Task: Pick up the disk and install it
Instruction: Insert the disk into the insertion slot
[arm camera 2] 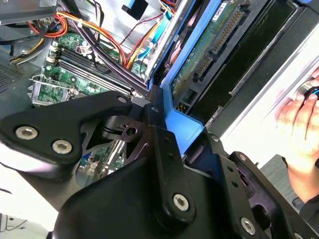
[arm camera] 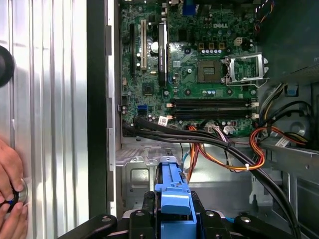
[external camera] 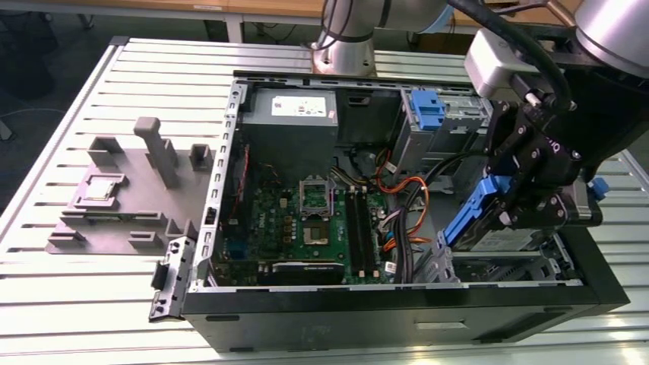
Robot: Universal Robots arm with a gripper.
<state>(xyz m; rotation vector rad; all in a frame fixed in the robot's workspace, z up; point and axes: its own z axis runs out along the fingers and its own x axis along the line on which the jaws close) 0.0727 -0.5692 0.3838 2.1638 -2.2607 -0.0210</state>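
At the exterior view's left, you have the slatted metal bench with a grey moulded fixture lying on it, and a small square chip sits in one of its pockets. Beside that, the open computer case lies on its side. Its grey power supply is at the far wall and the green motherboard lies flat on the floor. Moving on, an upright blue latch stands near the far wall. A bundle of orange and black cables runs between the motherboard and the drive end.

At the exterior view's right, your end effector is closed on the disk, gripping it by its blue rail. The disk hangs tilted, one edge down, inside the case. It is just above the metal drive cage in the near corner and does not look seated, though the arm hides part of it. In the second wrist view, the black fingers clamp the blue rail, with the disk's green circuit side beyond them. In the first wrist view, the rail points in towards the cables and motherboard. A person's hand rests on the bench just outside the case wall, holding something small and round.
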